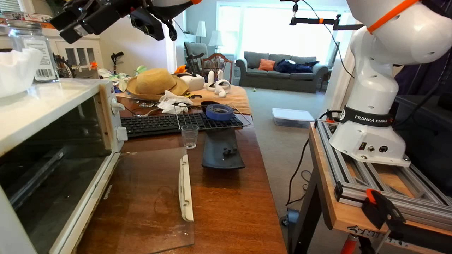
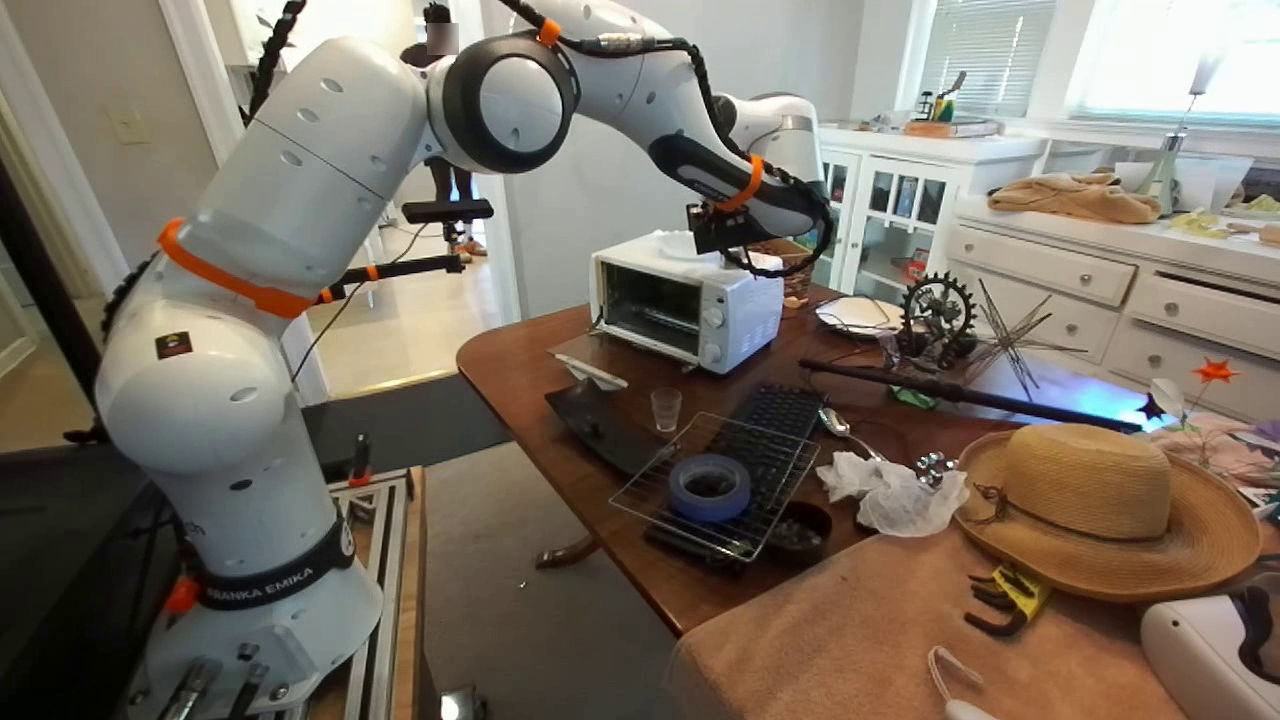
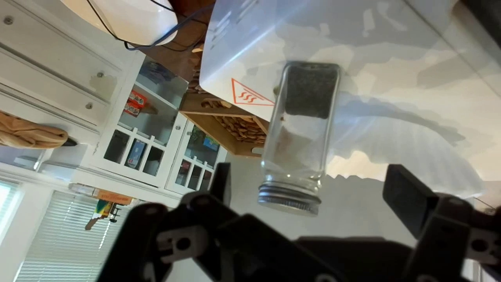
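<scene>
From the left, the jar stands on the toaster oven, whose level top presumably steadies it; near it hangs the gripper, 2 fingers wide apart, holding nothing; the oven's door lies lowered, short of the table's robot-side edge.

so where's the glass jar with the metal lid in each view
In an exterior view: glass jar at the upper left, upright on the white toaster oven.
In an exterior view: glass jar can't be made out; the white toaster oven sits just right of centre.
Wrist view: glass jar just right of centre, metal lid toward the bottom edge.
Shared landmark: the white toaster oven, in all three views.
</scene>
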Action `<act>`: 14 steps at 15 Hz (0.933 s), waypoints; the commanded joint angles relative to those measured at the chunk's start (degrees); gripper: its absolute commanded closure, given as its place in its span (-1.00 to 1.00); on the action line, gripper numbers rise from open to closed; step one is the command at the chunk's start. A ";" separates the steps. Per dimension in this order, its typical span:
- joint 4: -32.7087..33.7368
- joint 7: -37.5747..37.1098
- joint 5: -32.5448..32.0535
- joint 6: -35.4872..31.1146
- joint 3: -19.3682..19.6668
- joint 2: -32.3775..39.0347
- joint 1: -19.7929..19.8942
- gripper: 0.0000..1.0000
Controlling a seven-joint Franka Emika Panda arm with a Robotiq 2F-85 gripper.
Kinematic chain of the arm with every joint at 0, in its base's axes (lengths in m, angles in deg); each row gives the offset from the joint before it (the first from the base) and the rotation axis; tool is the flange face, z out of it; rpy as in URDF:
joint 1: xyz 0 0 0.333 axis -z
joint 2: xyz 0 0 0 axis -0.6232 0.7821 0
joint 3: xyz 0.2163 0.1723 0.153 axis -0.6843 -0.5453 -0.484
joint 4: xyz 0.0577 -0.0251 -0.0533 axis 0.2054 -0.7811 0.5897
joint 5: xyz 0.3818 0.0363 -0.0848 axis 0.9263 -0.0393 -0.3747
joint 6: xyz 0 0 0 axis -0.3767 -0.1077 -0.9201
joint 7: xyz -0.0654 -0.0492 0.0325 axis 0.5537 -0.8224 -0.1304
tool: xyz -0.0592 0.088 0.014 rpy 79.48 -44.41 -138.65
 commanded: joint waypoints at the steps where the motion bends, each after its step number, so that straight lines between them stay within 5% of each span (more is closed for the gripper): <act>1: 2.55 0.00 0.93 -2.96 -0.98 2.73 0.99 -1.00; 10: 8.34 2.13 3.71 -5.20 -3.52 7.54 3.18 -1.00; 14: 11.59 0.49 3.53 -7.78 -3.30 10.02 2.77 -0.73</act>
